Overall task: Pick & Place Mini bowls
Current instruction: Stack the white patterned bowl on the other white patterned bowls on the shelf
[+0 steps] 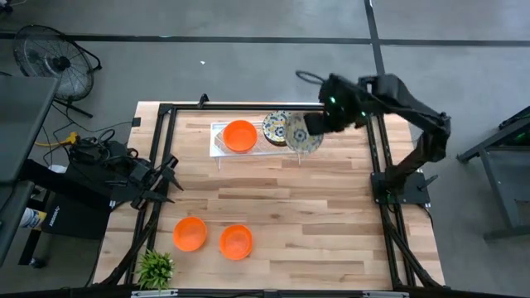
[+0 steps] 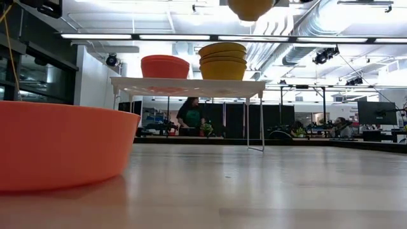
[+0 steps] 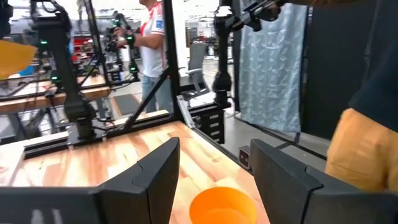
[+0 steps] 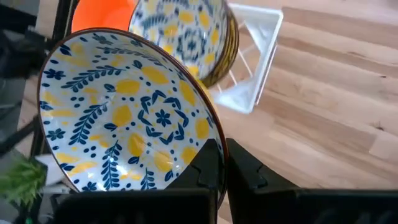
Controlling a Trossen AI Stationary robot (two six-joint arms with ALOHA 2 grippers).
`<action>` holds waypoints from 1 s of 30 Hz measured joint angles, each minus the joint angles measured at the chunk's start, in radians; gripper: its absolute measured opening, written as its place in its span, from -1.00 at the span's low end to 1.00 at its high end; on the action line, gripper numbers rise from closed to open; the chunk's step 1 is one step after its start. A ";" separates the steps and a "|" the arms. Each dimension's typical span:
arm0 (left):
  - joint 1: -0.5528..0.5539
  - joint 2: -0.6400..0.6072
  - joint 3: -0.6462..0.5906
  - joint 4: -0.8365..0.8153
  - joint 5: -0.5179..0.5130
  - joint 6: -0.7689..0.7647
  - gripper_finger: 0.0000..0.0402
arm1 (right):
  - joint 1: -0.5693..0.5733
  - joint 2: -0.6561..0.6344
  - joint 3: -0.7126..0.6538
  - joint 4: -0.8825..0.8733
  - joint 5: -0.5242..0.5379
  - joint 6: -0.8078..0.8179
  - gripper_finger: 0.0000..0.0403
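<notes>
High view: right gripper [image 1: 308, 131] pinches a floral bowl [image 1: 303, 132] by its rim, raised just beside the tray [image 1: 217, 142], w/ floral stack [image 1: 277, 127] & orange bowl [image 1: 239, 136] on it. Left gripper [image 1: 170, 184], jaws part open, empty, waits well apart from tray, near two orange bowls [image 1: 213, 237].

A cream bowl [image 4: 127, 112] patterned with blue leaves and yellow petals is seen, with a matching patterned stack [image 4: 193, 34] behind it. Plain glossy orange bowls [image 1: 190, 233] are shown on the pale striped wooden surface [image 1: 273, 199]. The tray [image 4: 252, 56] is white.
</notes>
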State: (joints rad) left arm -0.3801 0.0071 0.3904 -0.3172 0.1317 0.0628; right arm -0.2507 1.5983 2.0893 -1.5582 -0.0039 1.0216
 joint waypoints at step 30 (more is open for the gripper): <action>0.000 0.000 0.000 -0.054 -0.090 0.034 -0.05 | -0.220 0.263 0.023 0.150 -0.203 -0.069 -1.00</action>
State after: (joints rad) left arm -0.3801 0.0067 0.3904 -0.3709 0.0414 0.0972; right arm -0.4706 1.8610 2.1128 -1.4082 -0.2072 0.9524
